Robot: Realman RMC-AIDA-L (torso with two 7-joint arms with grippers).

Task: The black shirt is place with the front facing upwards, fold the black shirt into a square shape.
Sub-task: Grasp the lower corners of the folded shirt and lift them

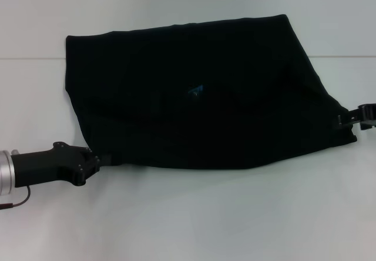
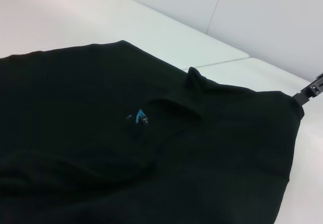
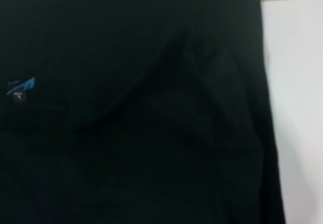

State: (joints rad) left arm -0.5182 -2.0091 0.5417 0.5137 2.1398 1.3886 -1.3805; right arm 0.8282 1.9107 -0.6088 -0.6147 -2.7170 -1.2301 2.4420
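Note:
The black shirt (image 1: 194,114) spreads across the white table (image 1: 205,214), far wider than either gripper. Its small blue neck label (image 1: 195,89) shows near the middle, and white lettering is visible. My left gripper (image 1: 104,159) reaches into the shirt's near left corner, with its fingertips covered by cloth. My right gripper (image 1: 345,119) is open at the near right corner, and it also shows in the left wrist view as the right gripper (image 2: 304,94). The near edge is slack between them, slightly off the table, with a shadow beneath. The right wrist view is filled by the black shirt (image 3: 126,108) and its label (image 3: 21,87).
A seam (image 1: 341,57) crosses the white table behind the shirt, and a pale wall (image 2: 262,17) rises beyond it. Bare tabletop lies in front of the shirt and to both sides.

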